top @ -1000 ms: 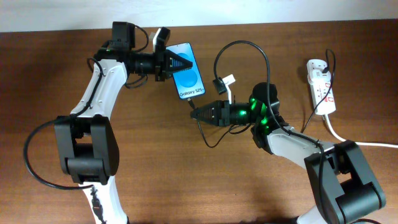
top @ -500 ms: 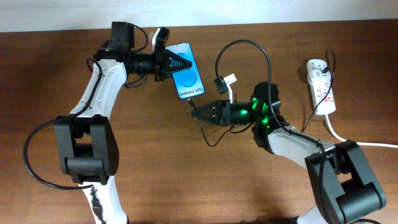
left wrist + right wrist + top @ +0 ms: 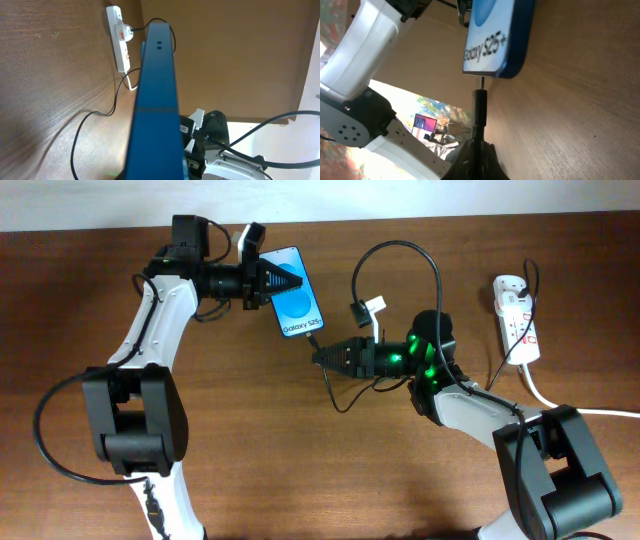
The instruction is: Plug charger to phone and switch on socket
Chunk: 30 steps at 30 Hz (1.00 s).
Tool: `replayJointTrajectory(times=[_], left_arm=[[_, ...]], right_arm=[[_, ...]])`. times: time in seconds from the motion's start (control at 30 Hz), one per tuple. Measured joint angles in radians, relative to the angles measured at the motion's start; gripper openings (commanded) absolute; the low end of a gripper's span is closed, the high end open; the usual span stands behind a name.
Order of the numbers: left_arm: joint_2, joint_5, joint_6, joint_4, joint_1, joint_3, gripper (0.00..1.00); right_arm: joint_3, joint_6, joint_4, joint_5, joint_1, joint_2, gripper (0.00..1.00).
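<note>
The phone (image 3: 297, 302), with a blue screen and "Galaxy S25+" text, is held tilted above the table. My left gripper (image 3: 282, 281) is shut on its upper end; the left wrist view shows its blue edge (image 3: 155, 100) filling the middle. My right gripper (image 3: 322, 357) is shut on the charger plug (image 3: 479, 107), a black tip on a thin black cable (image 3: 395, 248). In the right wrist view the tip meets the phone's lower edge (image 3: 495, 47) at its port. The socket (image 3: 516, 315) lies at the far right with a white plug block in it.
The thin black cable (image 3: 340, 402) loops over the table between the phone and the socket and trails under my right arm. A thick white cord (image 3: 560, 406) runs from the socket off the right edge. The socket also shows in the left wrist view (image 3: 119, 40).
Both grippers and the phone have barely moved. The plug tip has closed the gap to the phone's lower edge.
</note>
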Motion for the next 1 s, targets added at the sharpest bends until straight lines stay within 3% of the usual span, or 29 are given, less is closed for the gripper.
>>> replayJointTrajectory(times=[1.0], left_arm=[[0.000, -0.035, -0.015, 0.037, -0.001, 0.000, 0.00]], right_arm=[[0.000, -0.005, -0.019, 0.056, 0.031, 0.000, 0.04]])
